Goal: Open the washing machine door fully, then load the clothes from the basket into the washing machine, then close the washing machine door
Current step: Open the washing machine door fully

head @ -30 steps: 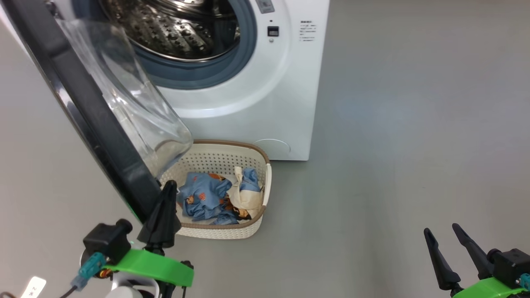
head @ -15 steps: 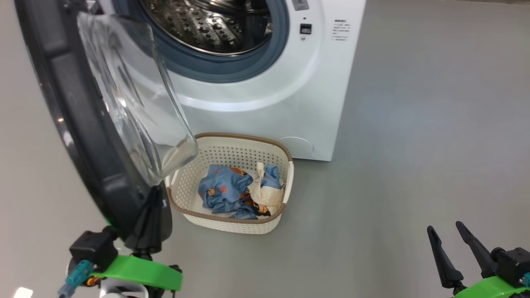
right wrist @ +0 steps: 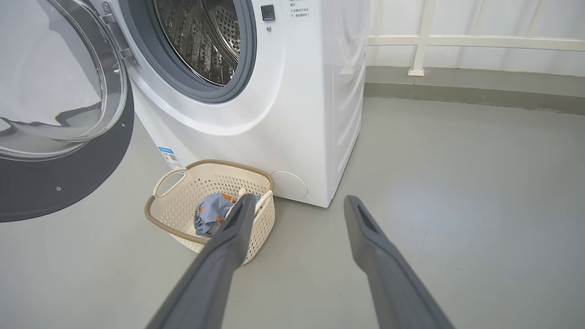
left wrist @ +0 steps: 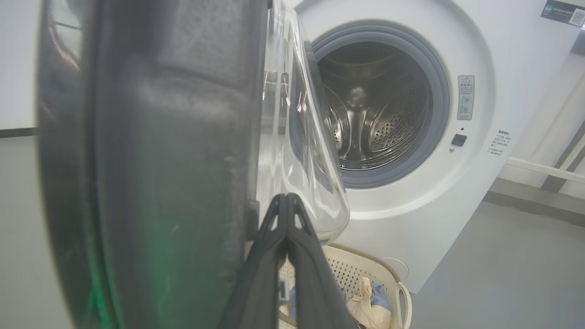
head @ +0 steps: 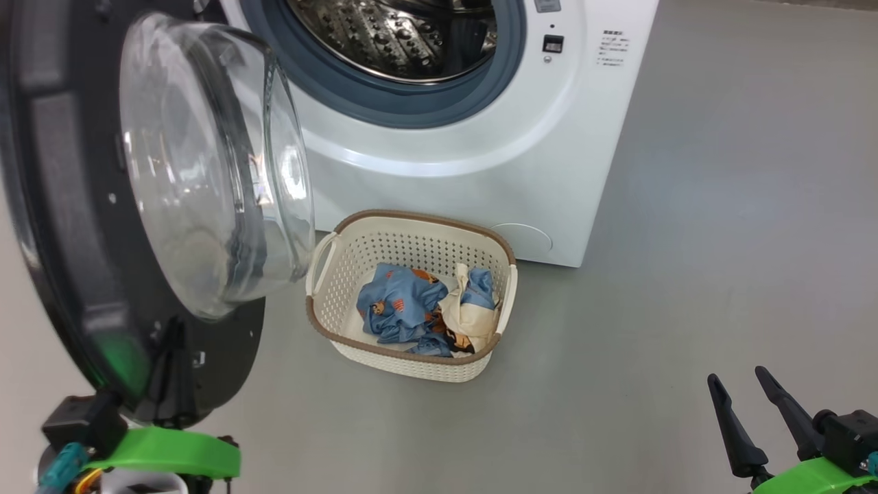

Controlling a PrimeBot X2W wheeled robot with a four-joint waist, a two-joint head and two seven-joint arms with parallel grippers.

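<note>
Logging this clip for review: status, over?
Left pincer shut, at inner face of the washing machine door. Right pincer open, empty. Door stands open; clothes in the basket. Nothing blocking the drum.

Grey floor (head: pixel 720 240): washing machine (head: pixel 480 178), basket (head: pixel 411 360)

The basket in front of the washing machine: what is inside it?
Inside the basket lies a crumpled bundle of clothes: light blue printed fabric and cream cloth. Whatever lies beneath the bundle is covered.
</note>
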